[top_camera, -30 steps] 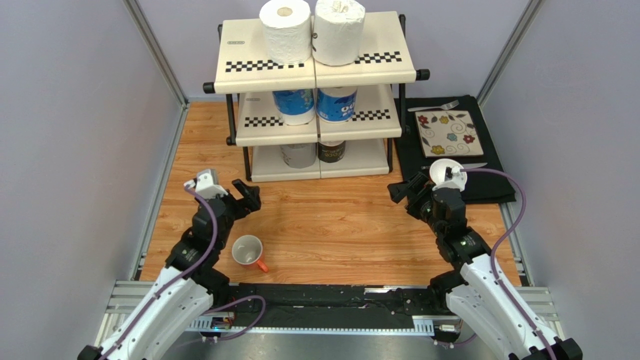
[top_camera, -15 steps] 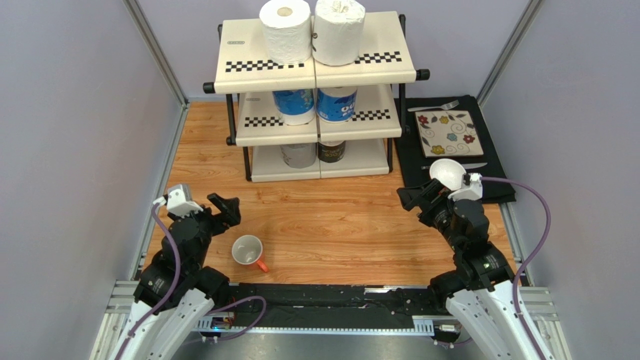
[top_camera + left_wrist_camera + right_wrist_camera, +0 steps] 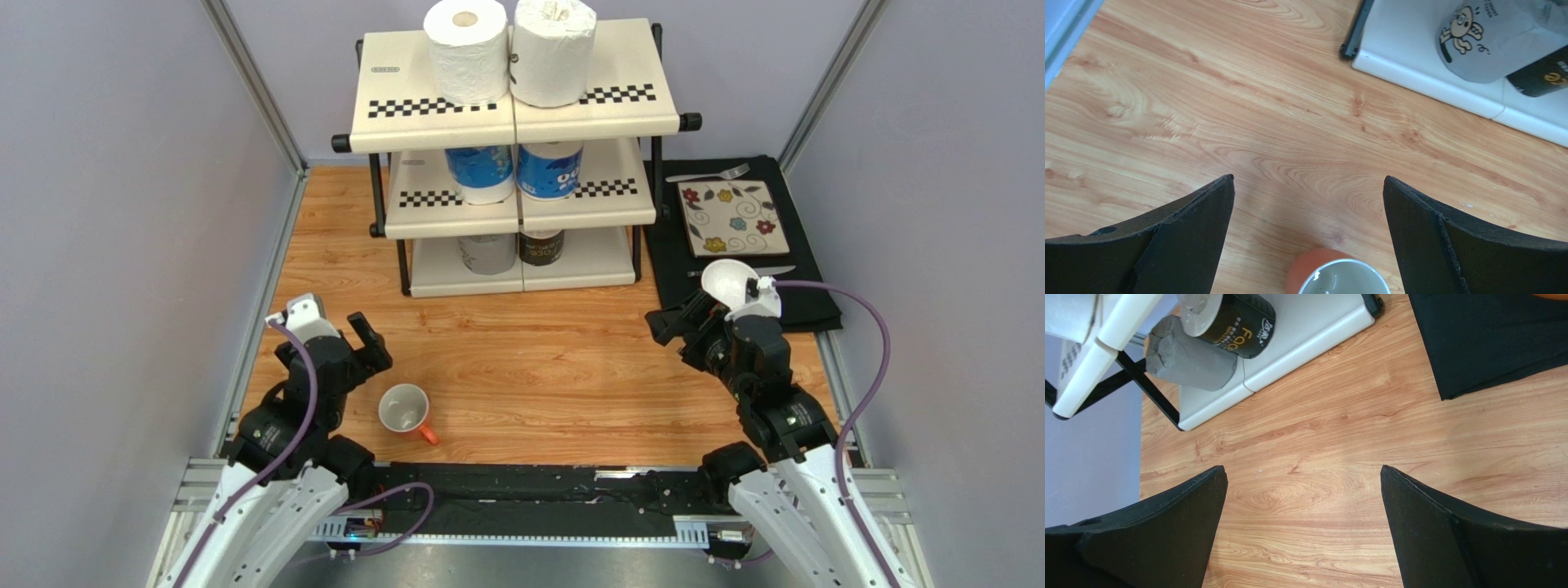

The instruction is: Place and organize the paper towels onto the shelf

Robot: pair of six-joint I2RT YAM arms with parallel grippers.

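The shelf (image 3: 628, 83) stands at the back of the table with six paper towels upright on it. Two white rolls (image 3: 466, 52) (image 3: 553, 49) are on the top tier, two blue-printed rolls (image 3: 481, 172) (image 3: 550, 169) on the middle one. A grey roll (image 3: 488, 252) (image 3: 1496, 37) (image 3: 1189, 355) and a dark-wrapped roll (image 3: 541, 246) (image 3: 1545, 70) (image 3: 1236, 321) stand on the bottom tier. My left gripper (image 3: 368, 343) (image 3: 1308, 184) hangs open over bare wood at the near left, holding nothing. My right gripper (image 3: 670, 322) (image 3: 1303, 471) is open and empty at the near right.
An orange mug with a white inside (image 3: 405, 410) (image 3: 1339, 277) lies just right of the left gripper. A black mat (image 3: 785, 288) (image 3: 1493, 337) with a floral tile (image 3: 731, 218), a fork and a white bowl (image 3: 727, 281) lies right of the shelf. Grey walls close in both sides.
The left arm has pulled back from the shelf toward the near left, its gripper still open. The right arm has drawn back a little to the right. The rolls have not moved.
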